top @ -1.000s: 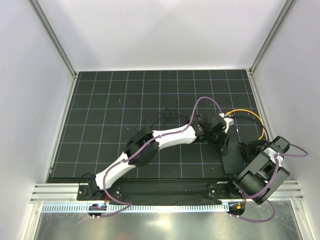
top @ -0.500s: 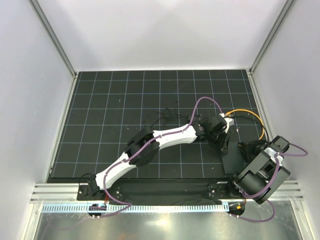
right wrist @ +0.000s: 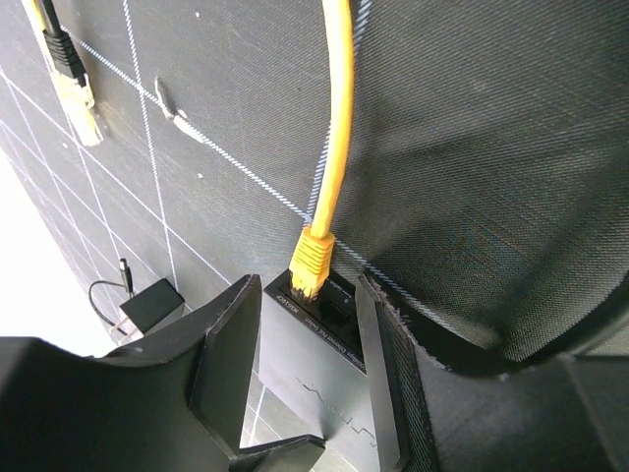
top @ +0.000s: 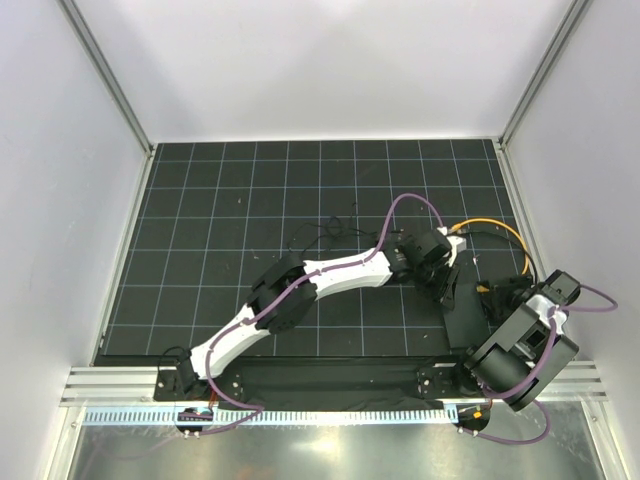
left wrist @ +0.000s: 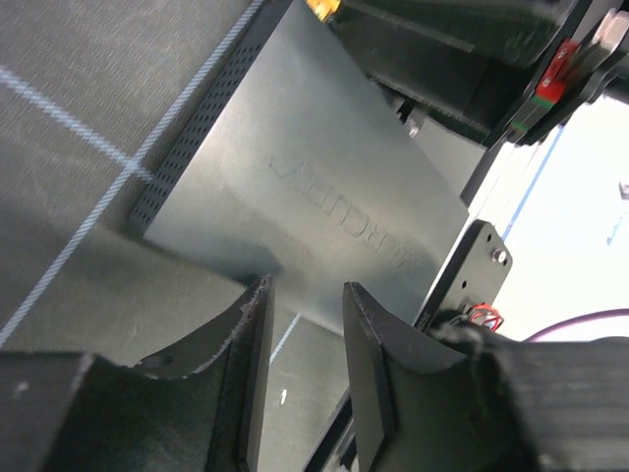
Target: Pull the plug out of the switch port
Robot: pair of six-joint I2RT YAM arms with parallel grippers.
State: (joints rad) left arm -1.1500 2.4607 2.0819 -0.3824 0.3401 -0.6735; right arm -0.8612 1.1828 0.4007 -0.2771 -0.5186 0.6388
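Closely, right fingers (right wrist: 232, 366) astride plug (right wrist: 313, 258) (yellow)

You count: 1 switch box (left wrist: 324, 197), 1 yellow cable (right wrist: 339, 98), 1 yellow plug (right wrist: 313, 258), 1 adapter block (right wrist: 149, 305), 1 black cable connector (right wrist: 67, 64).

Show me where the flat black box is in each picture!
Top camera: the box lies on the right side of the mat, just under the loop of the yellow cable.
Left wrist camera: the box fills the middle; a bit of the yellow cable peeks in at the top edge.
Right wrist camera: the box sits at the bottom middle, with the yellow cable plugged into it.
Shared landmark: the yellow cable.
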